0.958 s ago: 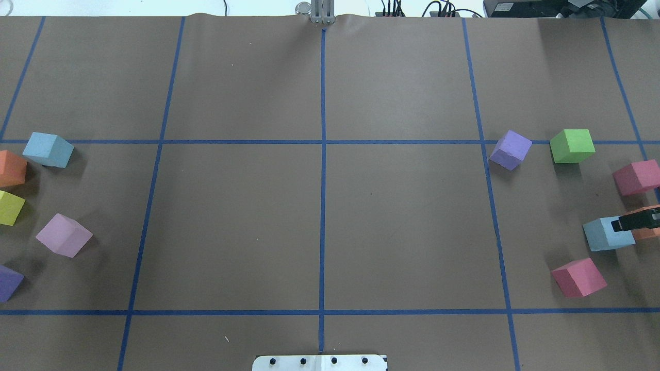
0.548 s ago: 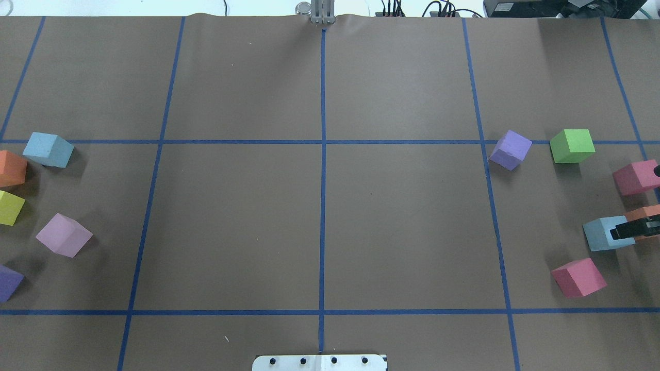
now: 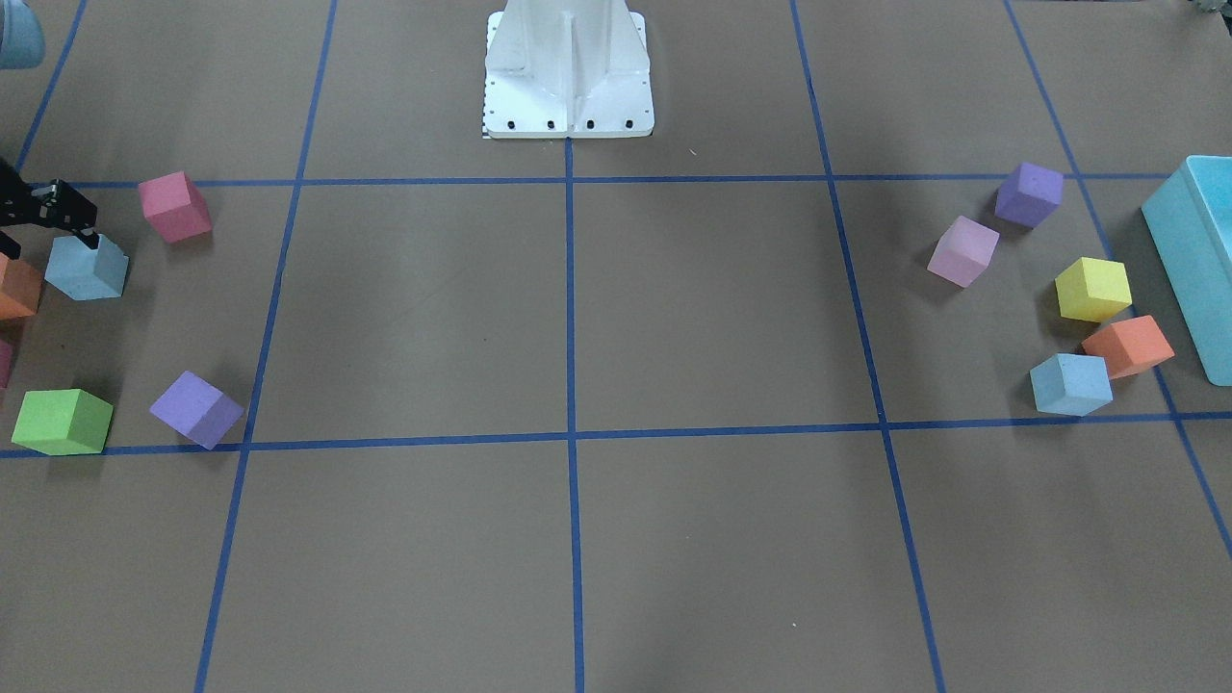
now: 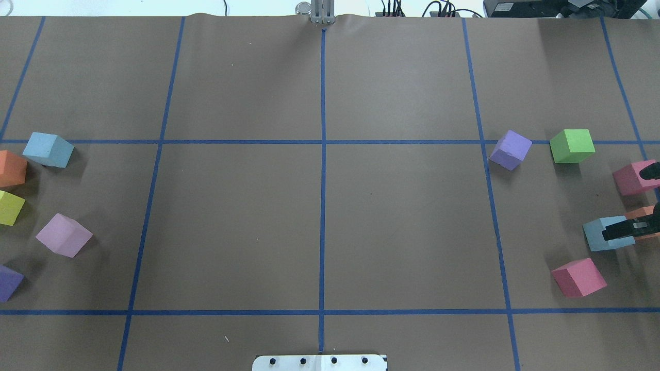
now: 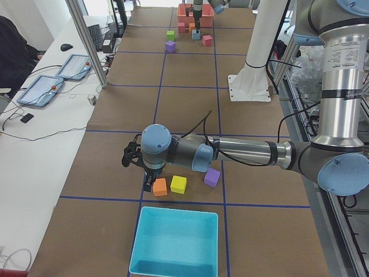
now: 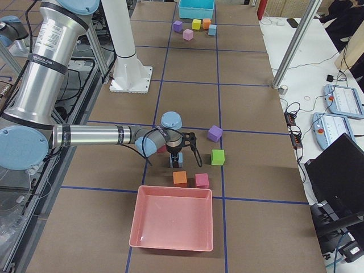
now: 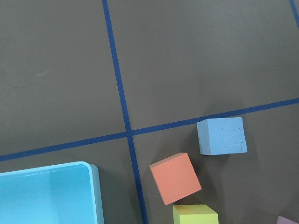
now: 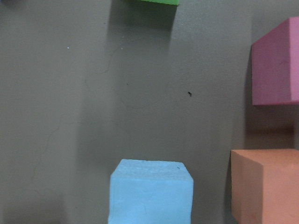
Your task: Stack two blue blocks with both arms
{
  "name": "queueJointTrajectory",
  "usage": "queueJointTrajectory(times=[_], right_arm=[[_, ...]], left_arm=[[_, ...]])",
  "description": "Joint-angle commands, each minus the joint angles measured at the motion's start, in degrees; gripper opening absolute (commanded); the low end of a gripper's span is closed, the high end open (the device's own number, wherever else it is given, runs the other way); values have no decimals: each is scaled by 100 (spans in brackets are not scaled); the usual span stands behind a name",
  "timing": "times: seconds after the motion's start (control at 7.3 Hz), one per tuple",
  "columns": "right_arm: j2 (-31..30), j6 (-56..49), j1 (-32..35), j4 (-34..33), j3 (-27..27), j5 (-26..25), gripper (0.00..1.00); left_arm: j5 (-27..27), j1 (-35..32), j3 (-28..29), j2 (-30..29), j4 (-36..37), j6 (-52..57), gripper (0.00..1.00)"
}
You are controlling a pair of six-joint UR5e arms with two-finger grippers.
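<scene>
Cubes of coloured foam lie in two clusters at opposite ends of the surface (image 4: 232, 221), a brown sheet ruled with blue tape lines. The left blue block (image 4: 48, 149) is a pale sky-blue cube, matte, and its top face looks finely cracked in the left wrist view. It rests at the far edge of the left cluster, just on the near side of a cross line and just beside an orange cube (image 4: 11, 168). The right blue block (image 4: 598, 234), of the same colour and size, sits flat at the right end between a near pink cube (image 4: 578, 277) and a far pink cube (image 4: 631, 178). A second orange cube (image 8: 266, 186) lies just beside it on the right. The two blocks are well apart; neither stands on the other.

The right hand (image 3: 46, 233) hangs over the right blue block with its fingers spread apart. One fingertip (image 4: 616, 231) overlaps the block's top face in the overhead view — whether it touches cannot be told. The left hand (image 5: 127, 156) hovers above the left cluster, near the turquoise bin (image 5: 173, 248). It shows only in the side view, so its opening cannot be told.
</scene>
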Motion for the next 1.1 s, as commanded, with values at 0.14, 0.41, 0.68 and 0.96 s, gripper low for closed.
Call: queueJointTrajectory(times=[0.14, 0.41, 0.68, 0.96], right_arm=[[66, 51, -85, 24, -111, -1, 100], [144, 51, -120, 104, -260, -71, 100], [162, 51, -164, 226, -322, -71, 100], [163, 51, -216, 331, -366, -194, 99]], left_arm=[[0, 1, 1, 0, 0, 0, 98], [0, 1, 19, 0, 0, 9, 98], [0, 1, 19, 0, 0, 9, 98], [0, 1, 28, 0, 0, 9, 98]])
